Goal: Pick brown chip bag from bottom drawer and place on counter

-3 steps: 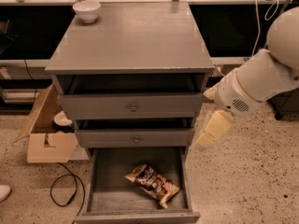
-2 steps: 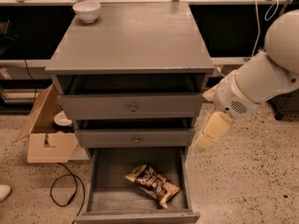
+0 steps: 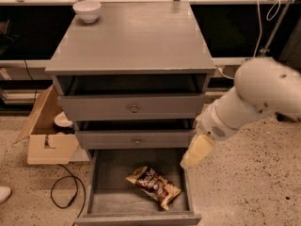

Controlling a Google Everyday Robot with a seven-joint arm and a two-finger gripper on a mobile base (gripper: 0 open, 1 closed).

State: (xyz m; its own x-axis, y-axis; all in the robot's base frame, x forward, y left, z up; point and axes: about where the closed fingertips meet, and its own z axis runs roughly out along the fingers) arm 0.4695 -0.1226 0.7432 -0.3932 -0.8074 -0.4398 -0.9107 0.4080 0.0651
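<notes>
Brown chip bag (image 3: 154,186) lies flat inside bottom drawer (image 3: 109,179), which is pulled fully out; bag sits toward the front-right of the drawer floor, angled diagonally, tan ends showing, w/ white lettering facing up. Nothing is touching it. Gripper (image 3: 192,157) hangs just outside the drawer's right wall, above the rim, pointing down & inward toward the bag but apart from it; from this angle it reads as one pale tapered shape, so can't tell if it's open or closed. White arm (image 3: 256,95) comes in from the view's right, beside the cabinet. Middle drawer (image 3: 136,140) & top drawer (image 3: 134,108) are each out a little, knobs visible. Tabletop (image 3: 136,39) is grey & carries a white bowl (image 3: 87,10) at its back-left corner. On the floor left of the cabinet: cardboard box (image 3: 44,140), w/ a black cable (image 3: 63,192) looped in front of it.
</notes>
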